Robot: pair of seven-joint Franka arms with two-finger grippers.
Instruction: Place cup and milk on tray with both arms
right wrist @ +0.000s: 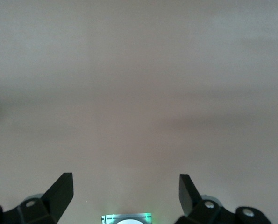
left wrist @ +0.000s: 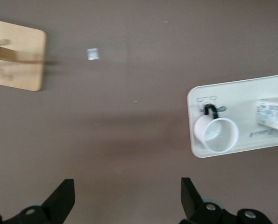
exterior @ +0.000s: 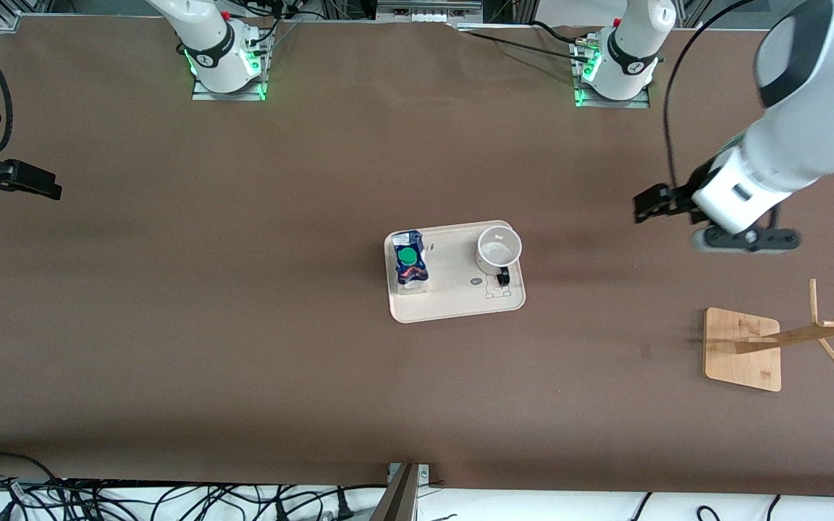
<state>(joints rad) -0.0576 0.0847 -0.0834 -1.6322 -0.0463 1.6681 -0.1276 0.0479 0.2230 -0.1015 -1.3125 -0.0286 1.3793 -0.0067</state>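
Observation:
The pinkish-beige tray (exterior: 453, 293) lies in the middle of the table. The white cup (exterior: 499, 248) stands upright on it at the left arm's end, black handle toward the front camera. The milk carton (exterior: 410, 262) with its green cap stands on the tray at the right arm's end. The left wrist view shows the tray (left wrist: 241, 91), the cup (left wrist: 217, 135) and part of the milk (left wrist: 273, 113). My left gripper (exterior: 650, 205) (left wrist: 128, 196) is open and empty over bare table, apart from the tray. My right gripper (exterior: 40, 184) (right wrist: 126, 191) is open and empty at the right arm's end of the table.
A wooden rack with a square base (exterior: 743, 349) and slanted pegs stands toward the left arm's end, nearer the front camera than the left gripper; it also shows in the left wrist view (left wrist: 15, 58). Cables lie along the table's front edge (exterior: 171, 499).

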